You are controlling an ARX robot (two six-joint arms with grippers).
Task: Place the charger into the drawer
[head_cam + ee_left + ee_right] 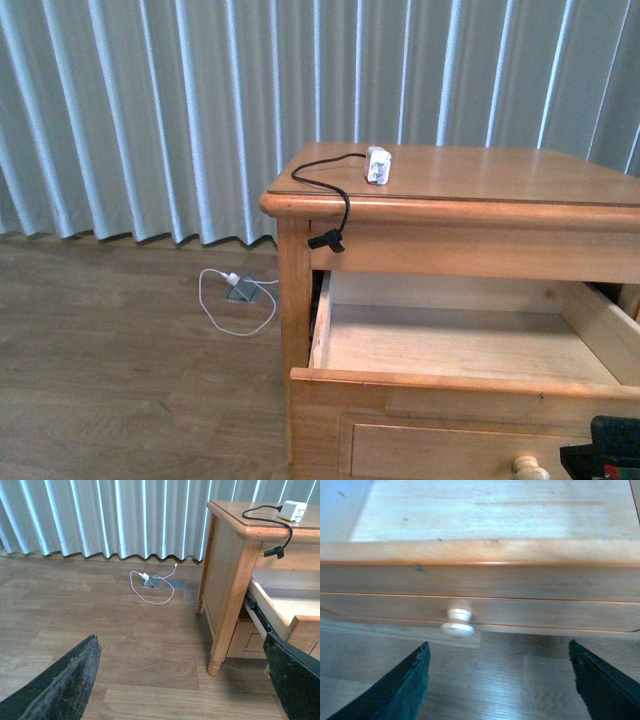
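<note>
The white charger (378, 165) lies on top of the wooden nightstand (520, 180). Its black cable (330, 175) loops across the top and hangs over the front edge, the black plug (325, 241) dangling above the drawer. The drawer (450, 345) stands pulled out, its pale inside bare, its round pale knob (528, 467) at the front. My right gripper (502, 680) is open just in front of the knob (458, 622); part of it shows in the front view (610, 450). My left gripper (185, 680) is open over the floor, left of the nightstand; the charger also shows there (293, 510).
A thin white looped cable (235, 300) with a small grey box (242, 290) lies on the wooden floor by the pale curtains (150, 110). The nightstand's turned front leg (216, 655) stands close to my left gripper.
</note>
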